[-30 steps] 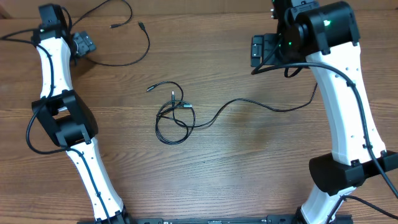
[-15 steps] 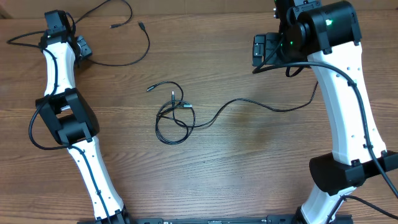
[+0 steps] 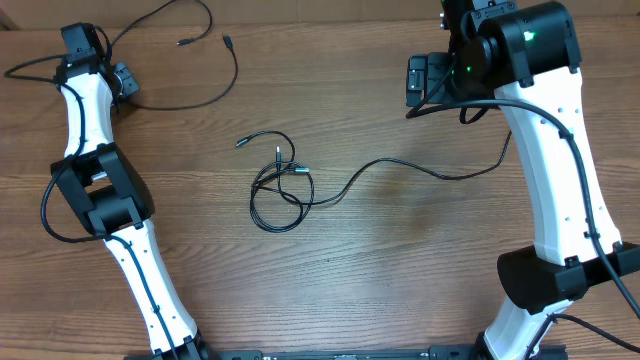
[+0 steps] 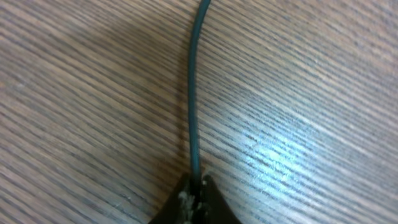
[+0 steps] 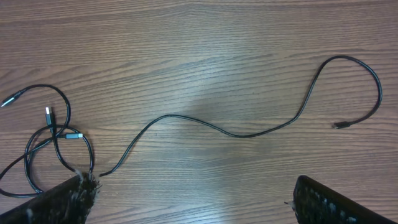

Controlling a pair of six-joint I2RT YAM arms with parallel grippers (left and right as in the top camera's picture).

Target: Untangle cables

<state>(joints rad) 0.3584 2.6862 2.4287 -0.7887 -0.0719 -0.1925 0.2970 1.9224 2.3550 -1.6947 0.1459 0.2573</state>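
Note:
In the left wrist view my left gripper [image 4: 196, 190] is shut on a thin dark cable [image 4: 193, 93] that runs straight up the frame over the wood. From overhead, the left gripper [image 3: 122, 80] sits at the far left, on the loose cable [image 3: 239, 65] that curves off to the right. A tangle of cables [image 3: 290, 170] lies at the table's middle, and one long cable [image 3: 400, 163] trails from it to the right. My right gripper [image 3: 415, 82] hangs open above the table, far right. Its wrist view shows the tangle [image 5: 56, 134], the long cable [image 5: 236, 133] and the empty right gripper [image 5: 199, 205].
The wooden table [image 3: 400, 270] carries only the cables. Thick black robot wiring [image 3: 25, 68] loops out beside the left arm at the left edge. The right arm's white links [image 3: 555, 180] stand along the right side.
My left gripper has gone from open to shut on the cable at the back left, and its wrist has moved slightly down. The right arm and the tangle have not moved.

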